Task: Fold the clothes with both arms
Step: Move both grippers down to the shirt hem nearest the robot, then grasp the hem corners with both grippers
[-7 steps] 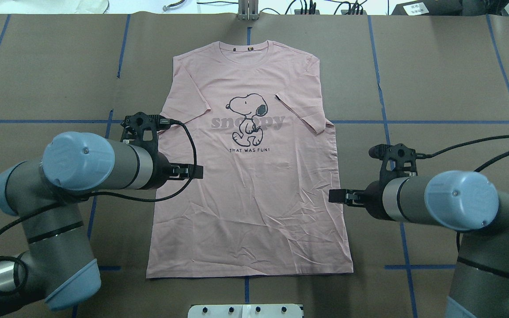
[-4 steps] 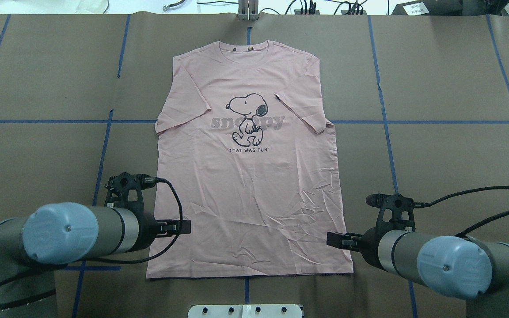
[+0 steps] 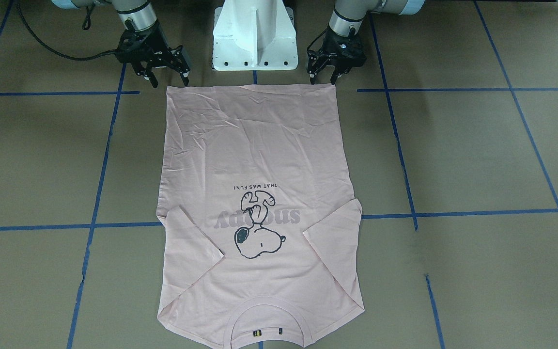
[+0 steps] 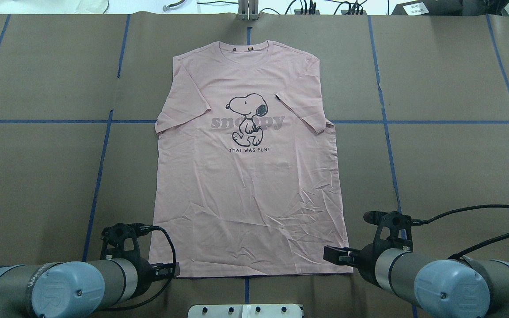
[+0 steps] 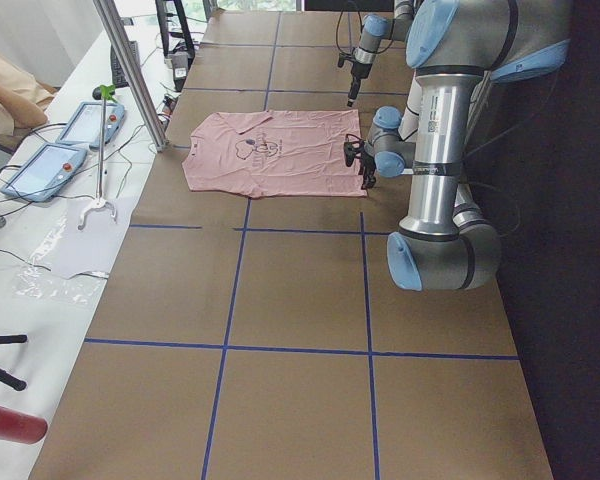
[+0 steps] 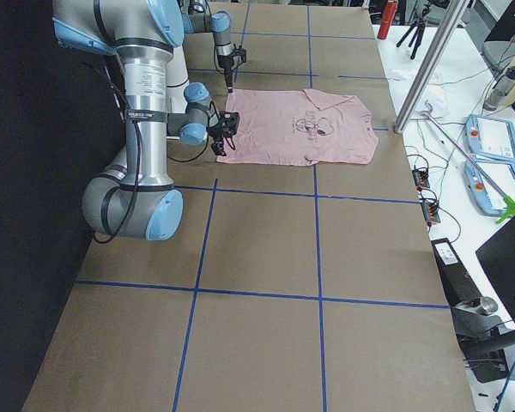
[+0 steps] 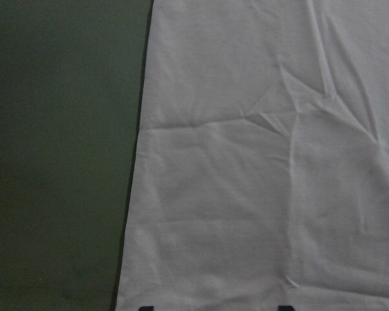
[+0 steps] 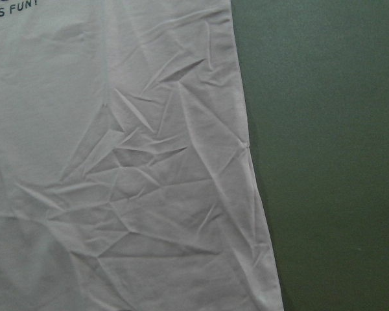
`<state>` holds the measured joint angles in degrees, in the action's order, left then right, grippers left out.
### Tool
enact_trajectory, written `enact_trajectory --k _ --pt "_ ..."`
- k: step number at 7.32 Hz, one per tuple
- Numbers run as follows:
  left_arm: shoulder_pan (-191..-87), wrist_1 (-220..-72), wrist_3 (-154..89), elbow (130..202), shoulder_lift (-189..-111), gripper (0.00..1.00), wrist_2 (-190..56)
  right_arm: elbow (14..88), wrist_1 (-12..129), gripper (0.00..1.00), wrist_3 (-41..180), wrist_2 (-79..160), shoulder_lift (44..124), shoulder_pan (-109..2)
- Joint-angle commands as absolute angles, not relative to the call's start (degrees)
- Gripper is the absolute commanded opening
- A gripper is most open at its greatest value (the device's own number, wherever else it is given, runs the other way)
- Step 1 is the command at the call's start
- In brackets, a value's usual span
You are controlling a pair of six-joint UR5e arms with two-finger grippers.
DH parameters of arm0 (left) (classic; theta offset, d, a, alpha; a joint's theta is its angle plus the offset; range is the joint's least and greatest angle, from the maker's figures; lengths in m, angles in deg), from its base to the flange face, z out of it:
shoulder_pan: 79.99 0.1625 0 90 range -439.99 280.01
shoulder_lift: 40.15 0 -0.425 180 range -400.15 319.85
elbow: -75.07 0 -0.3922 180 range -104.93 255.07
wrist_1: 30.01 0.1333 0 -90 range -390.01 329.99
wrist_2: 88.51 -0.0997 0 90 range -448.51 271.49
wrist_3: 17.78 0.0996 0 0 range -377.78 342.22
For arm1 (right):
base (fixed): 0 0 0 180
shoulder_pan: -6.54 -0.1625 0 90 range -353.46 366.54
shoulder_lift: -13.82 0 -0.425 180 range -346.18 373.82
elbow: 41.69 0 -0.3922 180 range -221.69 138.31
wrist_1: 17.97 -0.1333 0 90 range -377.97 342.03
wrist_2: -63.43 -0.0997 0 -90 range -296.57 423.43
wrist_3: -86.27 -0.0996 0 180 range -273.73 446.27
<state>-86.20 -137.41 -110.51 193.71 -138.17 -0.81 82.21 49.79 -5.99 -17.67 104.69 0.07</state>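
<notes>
Shirt: pink T-shirt (image 4: 250,176) lies flat and face up on the brown table (image 4: 449,168), collar at the far end, hem nearest the robot, both sleeves tucked in over the chest.
Left pincer: left gripper (image 3: 325,75) hangs just above its hem corner, fingers pointing down with a clear gap between them, gripping nothing; from where I stand the tips look a touch short of the cloth.
Right pincer: right gripper (image 3: 167,80) sits over the other hem corner, fingers parted wider, likewise empty; the hem edge runs just beneath its tips.
Between the pincers: the whole hem spans the gap, and the white pedestal (image 3: 255,39) stands just behind them.
Beyond the pincers: creased lower body directly ahead of each, then the dog print (image 4: 248,119), then the collar farthest off.
Why placed so: my guess is that one pincer per corner lets both lift the hem evenly and carry it toward the collar for a crosswise fold.
Wrist views: each shows a side edge of the cloth running down to its corner, so both seem lined up on the corners.
Stage: grasp not yet made; folding proper looks barely begun.
Risk: pinching only the top layer would leave the back behind.
</notes>
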Motion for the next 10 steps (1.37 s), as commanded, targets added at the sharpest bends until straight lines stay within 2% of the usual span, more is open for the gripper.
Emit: enact_trajectory --k 1,4,5,6,7,10 --pt "-85.97 -136.80 -110.68 193.55 -136.67 0.64 -0.98 82.24 49.79 0.95 -6.02 -17.17 104.69 0.12" --pt "-85.97 -136.80 -110.68 193.46 -136.04 0.63 -0.98 82.24 49.79 0.95 -6.10 -17.08 104.69 0.12" --pt "-85.88 -136.80 -110.68 193.46 -136.04 0.59 -0.89 82.24 49.79 0.95 -6.10 -17.08 104.69 0.12" --pt "-85.88 -136.80 -110.68 193.28 -136.04 0.48 -0.89 82.24 49.79 0.95 -6.10 -17.08 104.69 0.12" --pt "-85.79 -136.80 -110.68 193.11 -136.13 0.42 -0.89 82.24 49.79 0.95 -6.10 -17.08 104.69 0.21" --pt "-85.70 -136.80 -110.68 192.84 -136.30 0.42 -0.80 82.24 49.79 0.96 -6.10 -17.08 104.69 0.12"
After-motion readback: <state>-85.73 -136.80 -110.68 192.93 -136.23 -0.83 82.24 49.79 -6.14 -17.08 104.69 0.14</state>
